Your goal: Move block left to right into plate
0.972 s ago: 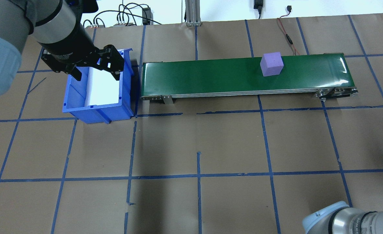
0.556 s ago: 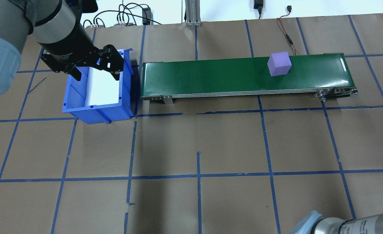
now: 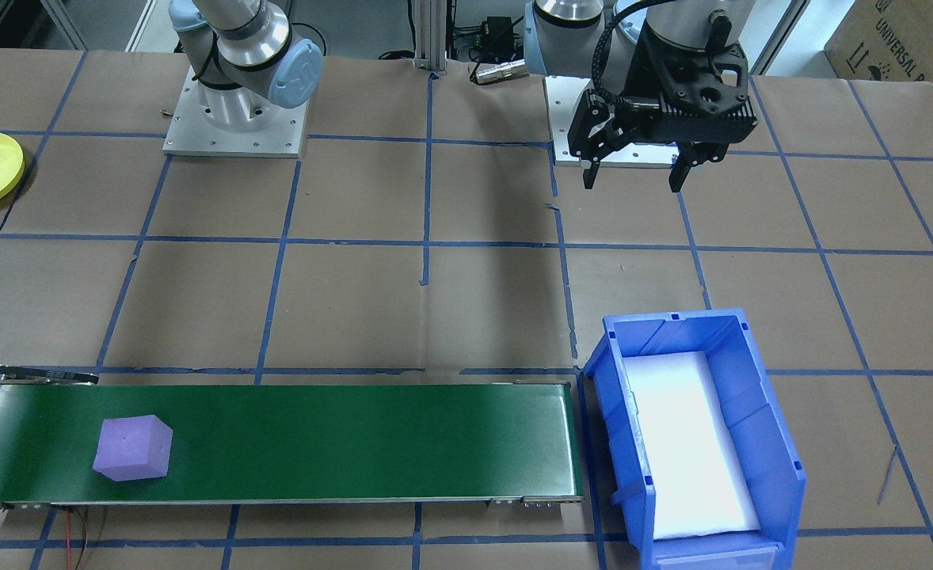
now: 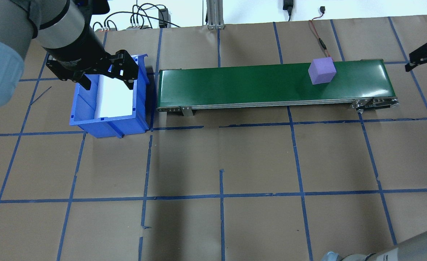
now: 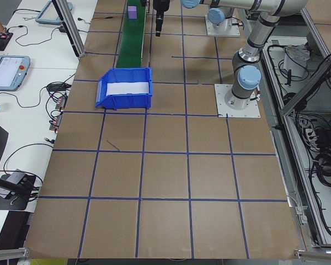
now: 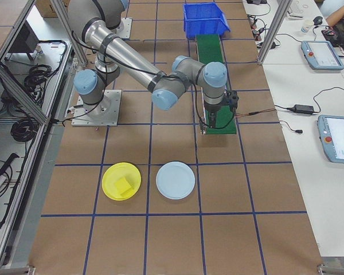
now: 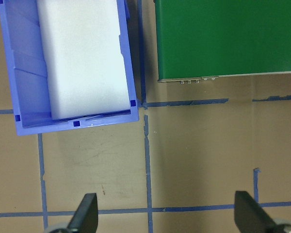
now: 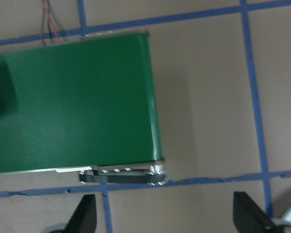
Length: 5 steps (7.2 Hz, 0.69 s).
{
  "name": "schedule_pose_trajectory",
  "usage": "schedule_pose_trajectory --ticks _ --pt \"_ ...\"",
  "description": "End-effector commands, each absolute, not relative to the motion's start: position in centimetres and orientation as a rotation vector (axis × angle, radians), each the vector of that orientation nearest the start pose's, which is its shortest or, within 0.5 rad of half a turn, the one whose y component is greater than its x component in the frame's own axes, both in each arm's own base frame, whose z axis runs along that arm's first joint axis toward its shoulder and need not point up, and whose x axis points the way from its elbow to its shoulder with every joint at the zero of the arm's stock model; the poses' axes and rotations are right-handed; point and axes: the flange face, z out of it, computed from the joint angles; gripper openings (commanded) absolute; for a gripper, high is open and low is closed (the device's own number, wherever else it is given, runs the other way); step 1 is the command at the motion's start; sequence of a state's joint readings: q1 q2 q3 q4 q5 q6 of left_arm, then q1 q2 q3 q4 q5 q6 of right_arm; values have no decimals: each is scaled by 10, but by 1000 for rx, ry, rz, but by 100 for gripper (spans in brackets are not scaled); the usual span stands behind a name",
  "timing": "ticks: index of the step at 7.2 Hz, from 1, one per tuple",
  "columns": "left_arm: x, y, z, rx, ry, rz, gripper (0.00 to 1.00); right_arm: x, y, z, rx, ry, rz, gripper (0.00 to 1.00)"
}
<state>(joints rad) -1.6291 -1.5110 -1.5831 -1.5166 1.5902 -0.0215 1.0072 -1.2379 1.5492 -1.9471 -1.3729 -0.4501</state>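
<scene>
- Overhead exterior view: purple block (image 4: pixel 322 71) rides the green conveyor (image 4: pixel 235 85) near its right end, ungrasped.
- Right gripper (image 4: pixel 424 58) spread, approaching; left gripper (image 4: pixel 106 78) spread, idle.
- Pickup and plate (image 6: pixel 175 180) placement remain.

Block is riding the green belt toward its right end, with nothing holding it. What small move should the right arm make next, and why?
Probably bring the right end effector over the belt's end and lower it toward the purple block. The block lies free on the green conveyor near that end. The end effector hangs open beyond the belt, off to the block's side, not above it. The left end effector is open and empty.
</scene>
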Motion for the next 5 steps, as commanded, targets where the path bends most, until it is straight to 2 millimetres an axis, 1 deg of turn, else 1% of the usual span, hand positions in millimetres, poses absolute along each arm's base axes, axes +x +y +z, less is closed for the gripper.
schedule_pose_trajectory --ticks 1,2,3,4,5 --pt "-159 -467 516 56 3121 -159 100 -158 -634 333 161 2934 -225 100" --pt "-159 -467 516 56 3121 -159 100 -132 -641 330 139 2930 -211 100" --pt "-159 -467 517 53 3121 -162 100 -117 -645 326 159 2921 -195 100" --pt "-159 -467 517 56 3120 -162 100 -114 -651 314 131 2903 -203 100" --pt "-159 -466 517 54 3121 -159 100 -114 -653 313 71 2913 -250 100"
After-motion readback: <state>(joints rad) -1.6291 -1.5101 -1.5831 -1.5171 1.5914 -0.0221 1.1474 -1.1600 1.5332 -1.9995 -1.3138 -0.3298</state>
